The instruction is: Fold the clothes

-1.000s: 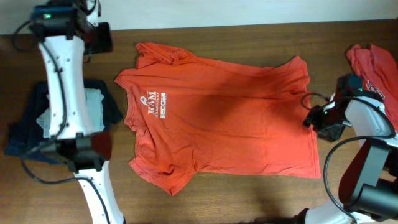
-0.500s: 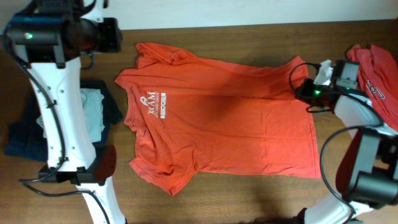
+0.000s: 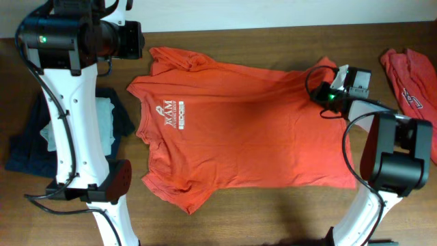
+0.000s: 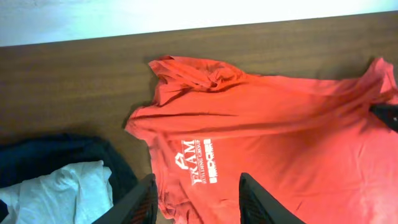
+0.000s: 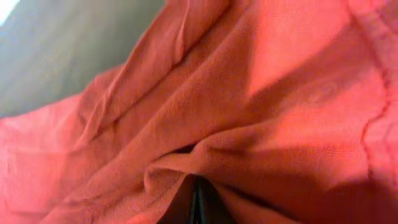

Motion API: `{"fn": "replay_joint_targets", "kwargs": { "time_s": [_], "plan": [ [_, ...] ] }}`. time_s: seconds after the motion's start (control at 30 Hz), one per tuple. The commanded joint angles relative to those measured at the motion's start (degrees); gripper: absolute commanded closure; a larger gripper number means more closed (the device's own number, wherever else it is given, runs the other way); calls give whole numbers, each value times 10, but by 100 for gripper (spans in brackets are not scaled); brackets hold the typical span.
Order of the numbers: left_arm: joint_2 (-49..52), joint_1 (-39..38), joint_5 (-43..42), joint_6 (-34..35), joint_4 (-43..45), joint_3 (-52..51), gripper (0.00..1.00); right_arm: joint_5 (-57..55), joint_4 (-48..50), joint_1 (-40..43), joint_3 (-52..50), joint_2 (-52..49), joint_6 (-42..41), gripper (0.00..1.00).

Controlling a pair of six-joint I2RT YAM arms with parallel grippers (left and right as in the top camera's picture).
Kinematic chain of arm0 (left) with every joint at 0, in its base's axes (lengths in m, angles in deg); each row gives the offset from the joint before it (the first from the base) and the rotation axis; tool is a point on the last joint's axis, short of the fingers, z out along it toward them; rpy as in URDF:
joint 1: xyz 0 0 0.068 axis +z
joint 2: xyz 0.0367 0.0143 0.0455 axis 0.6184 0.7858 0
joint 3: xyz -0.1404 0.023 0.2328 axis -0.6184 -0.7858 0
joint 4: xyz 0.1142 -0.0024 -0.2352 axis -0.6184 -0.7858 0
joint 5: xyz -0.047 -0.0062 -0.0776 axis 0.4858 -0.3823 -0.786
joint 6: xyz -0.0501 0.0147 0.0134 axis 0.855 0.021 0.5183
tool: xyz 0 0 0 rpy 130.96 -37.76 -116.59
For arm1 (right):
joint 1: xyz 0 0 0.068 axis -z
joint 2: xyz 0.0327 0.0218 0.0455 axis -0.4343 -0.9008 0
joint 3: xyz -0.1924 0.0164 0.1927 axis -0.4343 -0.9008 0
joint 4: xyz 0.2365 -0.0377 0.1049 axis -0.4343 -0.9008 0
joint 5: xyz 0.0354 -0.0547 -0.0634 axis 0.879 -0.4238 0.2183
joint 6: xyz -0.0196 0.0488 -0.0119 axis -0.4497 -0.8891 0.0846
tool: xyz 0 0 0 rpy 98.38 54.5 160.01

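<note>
Wide brown table [image 3: 273, 219], and the big orange-red T-shirt [image 3: 259, 130] is spread flat across the middle of it, collar out toward 9 o'clock, hem toward 3 o'clock. One sleeve is rumpled up at 11 o'clock.

The left arm [image 3: 68, 123] runs tall down the 9 o'clock side. The right arm [image 3: 389, 150] curls in from 4 o'clock. Beneath the left arm sits a dark pile [image 3: 20, 147] with a pale garment [image 3: 102, 116] lying on top of it. Over at 3 o'clock, on the table's edge, a second shirt [image 3: 410, 75] lies crumpled, well apart from the first.

Now the claws. The right claw [image 3: 322, 87] is down at the shirt's 2 o'clock hem corner, jaws together. Its wrist camera shows folds of orange cloth gathered right into the pinch, so it is clamped on fabric. The left claw [image 4: 196, 180] hangs at 11 o'clock above the collar end, fingers apart, nothing between them, touching nothing.

The white chest logo [image 3: 171, 113] faces up, near the collar.
</note>
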Motion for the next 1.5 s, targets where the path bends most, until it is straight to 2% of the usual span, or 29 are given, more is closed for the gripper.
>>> {"fn": "replay_joint_targets", "kwargs": {
  "time_s": [0.0, 0.13, 0.17, 0.23, 0.3, 0.33, 0.37, 0.47, 0.67, 0.83, 0.93, 1.0, 1.13, 1.27, 1.33, 1.43, 1.47],
  "plan": [
    [-10, 0, -9, -9, 0, 7, 57, -104, 8, 16, 9, -58, -23, 96],
    [-10, -1, -8, -9, 0, 7, 56, -119, -18, 38, 72, -58, -21, 96],
    [-10, -2, -9, -9, 0, 7, 51, -119, -31, 44, 87, -58, -21, 96],
    [-10, -4, -8, -9, 0, 7, 49, -111, -90, 60, 136, -57, -17, 96],
    [-10, -4, -8, -9, 0, 7, 47, -65, -158, 72, 184, -56, 33, 96],
    [-11, -4, -8, -9, 0, 7, 46, -45, -205, 79, 212, -52, 57, 85],
    [-13, -3, -6, -10, 0, 7, 46, -32, -250, 87, 237, -47, 70, 70],
    [-29, 2, -1, -15, 0, 7, 46, 9, -341, 107, 286, -23, 94, 55],
    [-118, 8, 60, -22, 0, 6, 45, 107, -439, 149, 316, 91, 111, 48],
    [-231, 8, 76, -22, 0, -36, 45, 109, -506, 152, 316, 219, 113, 46],
    [-304, 8, 99, -7, 0, -116, 45, 109, -538, 152, 316, 300, 113, 46],
    [-362, 8, 112, 15, 0, -212, 45, 108, -570, 152, 316, 368, 112, 45],
    [-419, 8, 117, 61, 0, -366, 45, 90, -654, 152, 316, 450, 110, 38],
    [-446, 8, 117, 98, 2, -520, 45, -9, -760, 152, 315, 486, 83, 31],
    [-448, 8, 104, 110, 16, -598, 45, -24, -794, 152, 310, 486, 82, 29],
    [-448, 8, 21, 111, 101, -780, 46, -23, -800, 152, 249, 486, 83, 28],
    [-448, 8, 10, 111, 120, -808, 46, -23, -796, 152, 234, 486, 83, 28]
  ]
}}
